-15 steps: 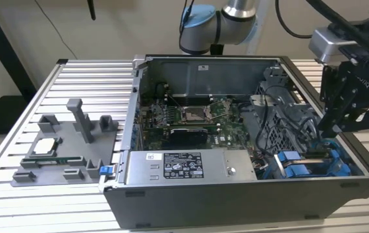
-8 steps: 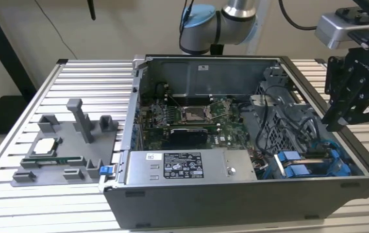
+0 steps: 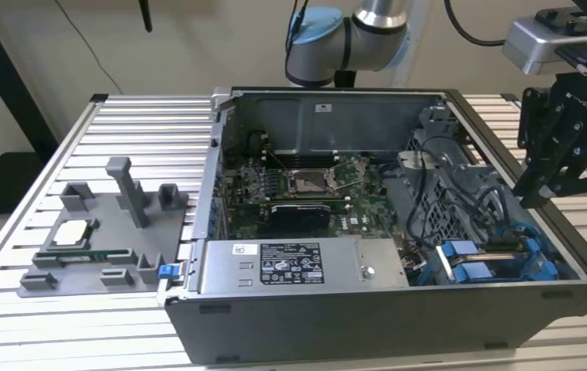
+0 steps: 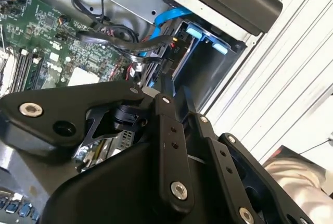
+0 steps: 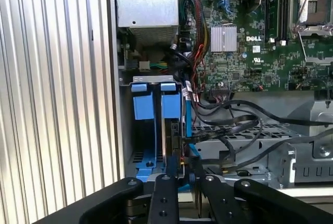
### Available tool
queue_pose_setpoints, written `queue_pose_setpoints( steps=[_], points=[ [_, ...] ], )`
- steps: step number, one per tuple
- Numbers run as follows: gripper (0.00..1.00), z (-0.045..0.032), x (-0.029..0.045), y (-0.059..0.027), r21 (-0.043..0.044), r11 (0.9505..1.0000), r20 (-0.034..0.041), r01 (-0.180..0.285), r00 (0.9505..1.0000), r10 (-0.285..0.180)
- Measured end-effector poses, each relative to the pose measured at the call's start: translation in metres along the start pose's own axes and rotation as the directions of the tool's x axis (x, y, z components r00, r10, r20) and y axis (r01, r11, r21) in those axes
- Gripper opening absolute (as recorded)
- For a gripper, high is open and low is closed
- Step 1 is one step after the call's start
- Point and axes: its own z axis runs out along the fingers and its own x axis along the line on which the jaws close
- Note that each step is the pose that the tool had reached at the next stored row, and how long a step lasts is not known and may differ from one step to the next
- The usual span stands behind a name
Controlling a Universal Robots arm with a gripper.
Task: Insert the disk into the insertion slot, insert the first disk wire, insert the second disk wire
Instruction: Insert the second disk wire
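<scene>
The disk (image 5: 169, 140) stands edge-on in its blue carrier inside the insertion slot (image 5: 136, 151), a grey cage with blue tabs at the near corner of the open computer case on the exterior view's right (image 3: 484, 267). A blue wire (image 5: 187, 125) and black wires (image 5: 234, 125) lie loose beside the cage, and their ends reach toward the disk. My black gripper (image 3: 534, 197) hangs above the case's right wall, over the cage. Its fingertips (image 5: 177, 164) are apart, and I can make out nothing held between them. In the second wrist view the slot (image 4: 203, 73) lies just beyond the gripper (image 4: 177, 96).
The case sits on a slatted aluminium table (image 3: 149, 116). Inside are the motherboard with its CPU socket (image 3: 309, 182) and a labelled power-supply box (image 3: 293, 263). A grey fixture with small parts (image 3: 108, 232) stands on the exterior view's left. The case wall (image 3: 571, 255) runs under the gripper.
</scene>
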Motion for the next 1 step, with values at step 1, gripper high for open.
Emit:
queue_pose_setpoints(
  steps=[1],
  points=[
    [1.00, 0.0000, 0.0000, 0.0000, 0.0000, 1.0000, -0.0002, 0.000, 1.0000, 0.000]
  ],
)
